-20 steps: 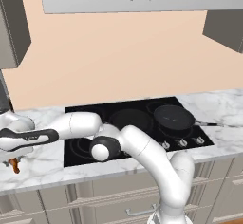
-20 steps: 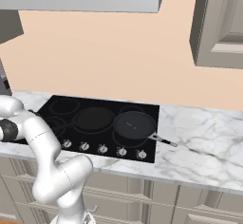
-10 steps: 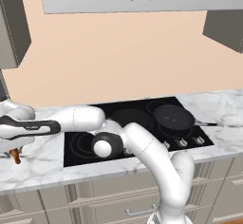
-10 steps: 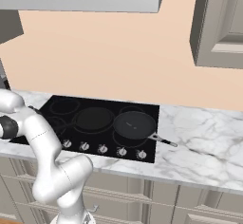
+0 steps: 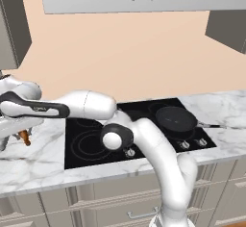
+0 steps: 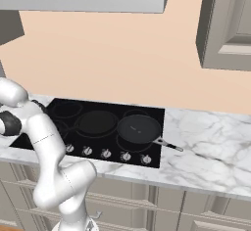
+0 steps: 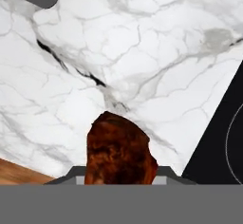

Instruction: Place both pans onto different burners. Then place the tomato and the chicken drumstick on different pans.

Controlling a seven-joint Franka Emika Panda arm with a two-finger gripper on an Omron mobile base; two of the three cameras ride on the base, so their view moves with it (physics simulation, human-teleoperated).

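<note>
ok so I'm lifting the chicken drumstick (image 7: 121, 152) off the table (image 7: 142, 52) now, tool (image 5: 19, 135) fingers held well apart around it, and both pans (image 6: 139, 128) are waiting off to its right.

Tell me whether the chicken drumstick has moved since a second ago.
Yes. In the left base view the chicken drumstick has risen off the marble counter where it lay, held in the gripper, and now hangs above it, left of the cooktop.
</note>
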